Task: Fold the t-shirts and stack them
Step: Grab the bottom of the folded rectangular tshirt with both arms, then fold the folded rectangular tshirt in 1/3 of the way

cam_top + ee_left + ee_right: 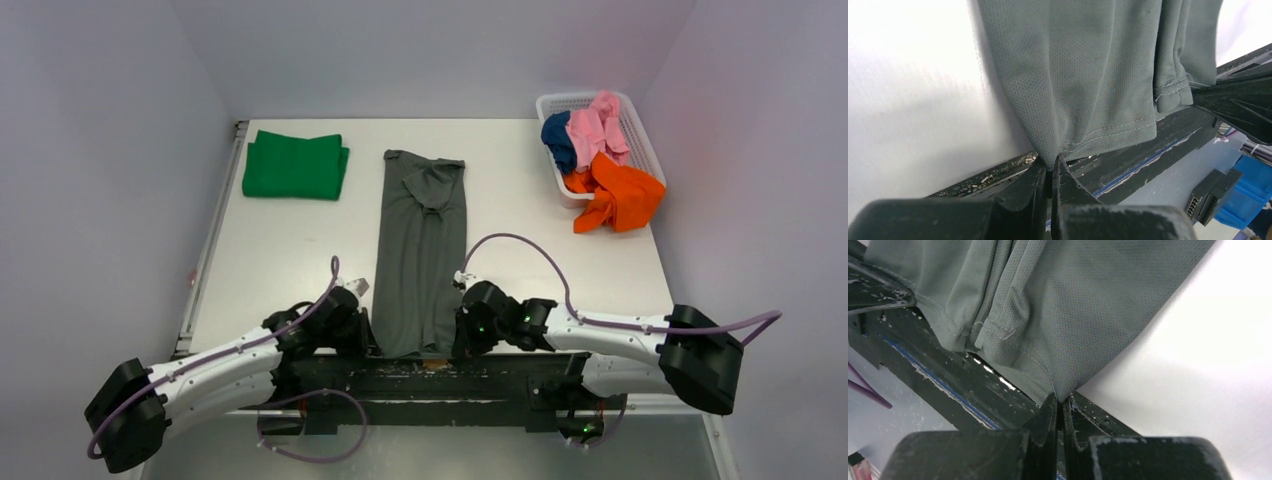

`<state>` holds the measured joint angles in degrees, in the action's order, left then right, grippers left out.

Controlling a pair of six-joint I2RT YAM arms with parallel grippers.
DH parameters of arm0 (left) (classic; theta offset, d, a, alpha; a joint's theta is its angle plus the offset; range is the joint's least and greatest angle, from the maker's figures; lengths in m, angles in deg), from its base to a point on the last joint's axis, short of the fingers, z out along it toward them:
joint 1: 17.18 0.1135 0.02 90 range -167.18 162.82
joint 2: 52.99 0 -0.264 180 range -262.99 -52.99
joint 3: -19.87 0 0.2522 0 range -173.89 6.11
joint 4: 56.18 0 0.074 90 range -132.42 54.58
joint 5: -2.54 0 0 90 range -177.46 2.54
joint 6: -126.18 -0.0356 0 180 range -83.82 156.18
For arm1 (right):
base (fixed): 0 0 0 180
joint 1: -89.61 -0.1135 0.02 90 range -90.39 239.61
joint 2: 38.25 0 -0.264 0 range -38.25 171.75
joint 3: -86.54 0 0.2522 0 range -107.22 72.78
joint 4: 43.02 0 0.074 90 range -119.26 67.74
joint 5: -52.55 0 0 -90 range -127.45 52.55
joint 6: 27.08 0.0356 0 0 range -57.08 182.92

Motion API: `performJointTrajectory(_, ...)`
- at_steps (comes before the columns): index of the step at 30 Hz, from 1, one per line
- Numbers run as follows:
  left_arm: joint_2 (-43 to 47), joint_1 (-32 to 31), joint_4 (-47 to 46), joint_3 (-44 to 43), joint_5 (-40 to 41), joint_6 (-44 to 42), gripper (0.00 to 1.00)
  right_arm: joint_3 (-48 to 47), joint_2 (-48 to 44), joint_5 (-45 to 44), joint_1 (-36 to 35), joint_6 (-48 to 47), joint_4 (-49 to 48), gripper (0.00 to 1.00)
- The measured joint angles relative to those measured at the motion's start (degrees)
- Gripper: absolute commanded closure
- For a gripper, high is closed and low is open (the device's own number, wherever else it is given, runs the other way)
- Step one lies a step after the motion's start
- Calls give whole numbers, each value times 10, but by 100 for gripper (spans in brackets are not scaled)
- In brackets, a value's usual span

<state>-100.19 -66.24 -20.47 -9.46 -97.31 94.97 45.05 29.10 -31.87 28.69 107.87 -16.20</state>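
Note:
The dark grey t-shirt (420, 250) lies as a long narrow strip down the middle of the table, its hem at the near edge. My left gripper (366, 338) is shut on the hem's near left corner; the left wrist view shows the pinched cloth (1083, 75) at the gripper (1052, 167). My right gripper (458, 338) is shut on the near right corner, where the right wrist view shows the cloth (1073, 305) pinched at the gripper (1062, 401). The bright green t-shirt (295, 165) lies folded at the far left. The orange (620, 195), pink (592, 128) and navy (558, 140) t-shirts are bunched in the basket.
A white lattice basket (640, 130) stands at the far right corner, the orange shirt spilling over its near rim. The black mounting rail (430, 372) runs along the table's near edge under both grippers. Purple cables loop over both arms.

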Motion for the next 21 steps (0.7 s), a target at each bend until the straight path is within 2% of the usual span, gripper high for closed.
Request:
performJointTrajectory(8, -9, -2, 41, -85, 42, -20, 100, -67, 2, -39, 0, -14, 72, 100)
performJointTrajectory(13, -67, 8, 52, -168, 89, -47, 100, -136, 17, -71, 31, -41, 108, 100)
performJointTrajectory(21, -210, 110, 52, -299, 93, -115, 100, -223, 97, -113, 121, -85, 104, 100)
